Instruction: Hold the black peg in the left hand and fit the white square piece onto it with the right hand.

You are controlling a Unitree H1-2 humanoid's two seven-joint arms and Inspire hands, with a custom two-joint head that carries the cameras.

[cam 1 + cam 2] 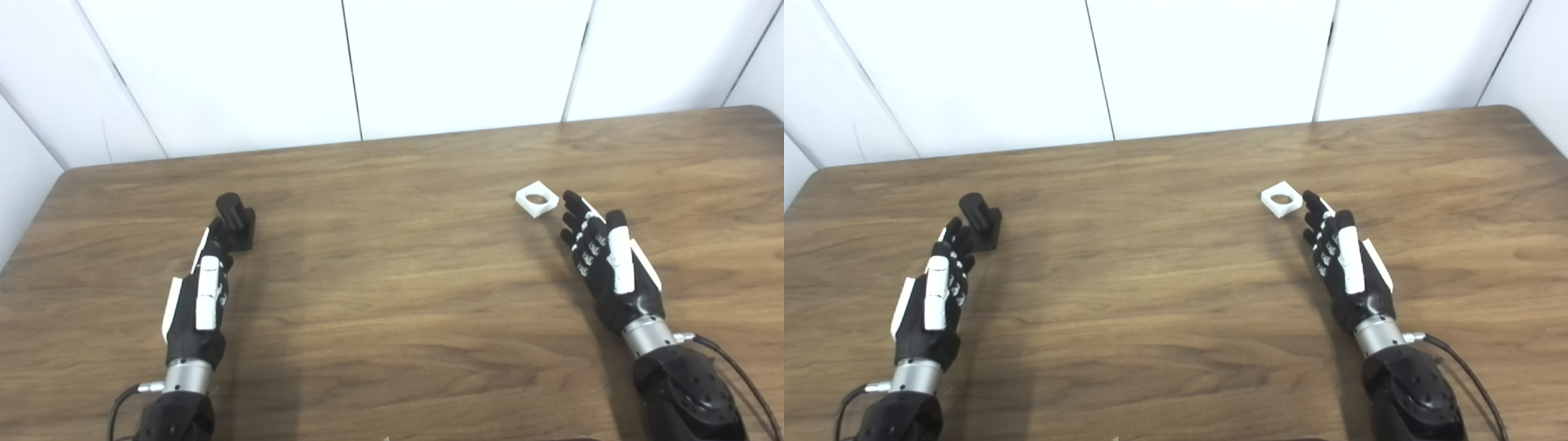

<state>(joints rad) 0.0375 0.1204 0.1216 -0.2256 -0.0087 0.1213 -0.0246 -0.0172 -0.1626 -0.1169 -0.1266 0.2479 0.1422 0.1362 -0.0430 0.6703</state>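
On the wooden table (392, 294), both hands are open and empty, so the left hand (199, 294) should wrap snugly around the black peg (236, 220) while the right hand (603, 257) pinches the white square piece (537, 198) by its edges.

from my seat, the left hand (197, 294) covers the near lower part of the black peg (234, 220) at centre left — i can't tell if they touch. both forearms run off the bottom edge; the table (392, 318) is cropped left and right.
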